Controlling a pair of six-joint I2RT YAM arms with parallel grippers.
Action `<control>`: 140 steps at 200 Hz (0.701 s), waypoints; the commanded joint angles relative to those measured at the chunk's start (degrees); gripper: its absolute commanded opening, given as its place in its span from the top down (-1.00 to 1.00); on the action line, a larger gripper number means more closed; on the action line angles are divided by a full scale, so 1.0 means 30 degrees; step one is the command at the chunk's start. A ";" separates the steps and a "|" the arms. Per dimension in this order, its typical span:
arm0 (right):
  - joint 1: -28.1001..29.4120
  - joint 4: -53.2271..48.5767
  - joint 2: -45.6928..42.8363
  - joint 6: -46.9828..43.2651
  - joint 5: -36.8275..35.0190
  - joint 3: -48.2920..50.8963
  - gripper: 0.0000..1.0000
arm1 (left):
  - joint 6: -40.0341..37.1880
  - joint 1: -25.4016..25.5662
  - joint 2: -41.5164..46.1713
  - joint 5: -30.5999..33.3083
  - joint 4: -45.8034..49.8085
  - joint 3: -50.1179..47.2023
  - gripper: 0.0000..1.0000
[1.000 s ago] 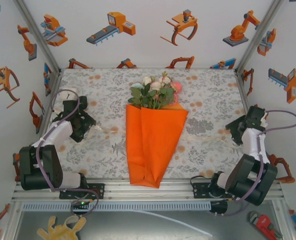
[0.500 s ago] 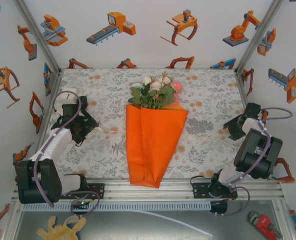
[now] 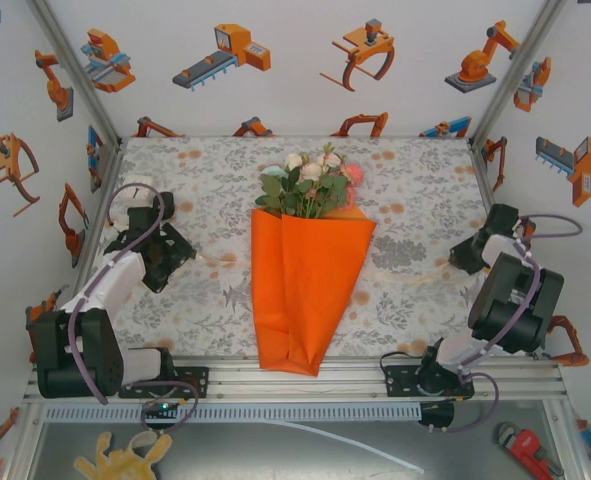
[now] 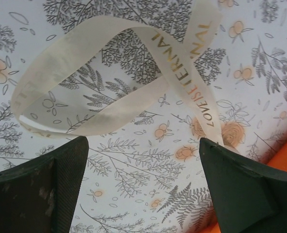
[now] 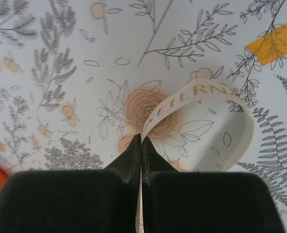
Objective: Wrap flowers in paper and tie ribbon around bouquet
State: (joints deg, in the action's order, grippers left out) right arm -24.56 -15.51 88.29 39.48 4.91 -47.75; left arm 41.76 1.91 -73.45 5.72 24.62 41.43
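The bouquet lies in the middle of the table on the flowery tablecloth; its orange paper is folded into a long cone, with the narrow end near the arms; the flowers, pink and white with green leaves, poke out of the wide end on the far side; the left gripper sits low over the cloth, well to the left of the cone; the right gripper sits low, well to the right of it; neither one touches the paper. In the left wrist view the left gripper has its two dark fingers spread far apart, and there is nothing between them; the ribbon lies on the cloth just ahead of them, curled into a big loop, with gold letters on it; one end runs down past the right finger, and a bit of the orange paper shows in the lower right corner. In the right wrist view the right gripper has its fingers pressed tight together, with the ribbon pinched at the tips; from there the ribbon bends round to the right in a curl above the cloth.
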 commanded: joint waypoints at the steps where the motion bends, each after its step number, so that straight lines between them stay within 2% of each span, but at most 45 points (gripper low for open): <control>1: 0.0830 0.0132 -0.3344 0.0686 -0.0412 -0.0914 1.00 | 0.0770 0.0121 -0.0022 0.1170 0.1851 0.0435 -0.74; 34: 0.4898 0.0559 -0.7335 0.1726 -0.0119 -0.2432 1.00 | 0.1737 -0.0049 -0.0419 0.1831 0.3013 0.0355 -0.74; 57: 0.8495 0.3532 -0.8525 0.2898 0.0592 -0.1586 1.00 | 0.1367 -0.0081 -0.1069 0.2233 0.3108 0.0434 -0.72; 75: 1.0864 0.5525 -0.8123 0.3306 0.1695 -0.1070 1.00 | 0.1084 -0.0086 -0.1813 0.3513 0.3536 0.0795 -0.66; 105: 1.4367 0.6343 -0.6290 0.3192 0.3229 -0.1738 1.00 | 0.1210 -0.0183 -0.2857 0.3591 0.2647 0.1232 -0.52; 125: 1.5582 0.6815 -0.5445 0.3097 0.3940 -0.1983 1.00 | 0.2255 -0.0552 -0.3290 0.5142 0.3318 0.1700 -0.50; 140: 1.5876 0.7131 -0.5236 0.3040 0.4179 -0.1871 1.00 | 0.2590 -0.0602 -0.2789 0.5453 0.2792 0.1499 -0.49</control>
State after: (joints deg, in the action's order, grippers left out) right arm 21.82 1.43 72.44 48.23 14.48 -53.10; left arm 46.33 0.84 -83.00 17.30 32.32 44.88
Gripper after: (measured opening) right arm 0.003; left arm 0.748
